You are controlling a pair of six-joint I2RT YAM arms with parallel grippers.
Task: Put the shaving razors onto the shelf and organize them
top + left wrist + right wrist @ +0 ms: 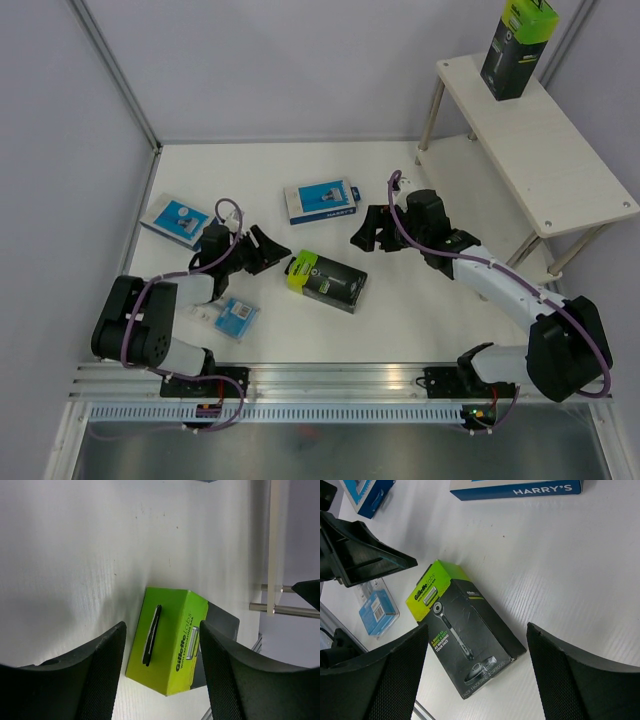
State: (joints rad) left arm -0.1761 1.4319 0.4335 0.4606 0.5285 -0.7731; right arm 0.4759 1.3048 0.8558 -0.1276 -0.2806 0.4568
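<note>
flat black razor box (327,281), lime-green end, apparently matching box (517,45) on shelf (560,170)

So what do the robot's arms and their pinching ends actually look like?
Both the left arm and right arm are built of chunky black joints joined by smooth white links, with a thin purple cable looping along each. The jaws are black, broad and wedge-shaped, their inner pads covered in a fine mesh texture.

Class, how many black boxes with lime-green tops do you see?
2. One box stands on the shelf's top board; the other box lies flat on the table. None appears hidden.
</note>
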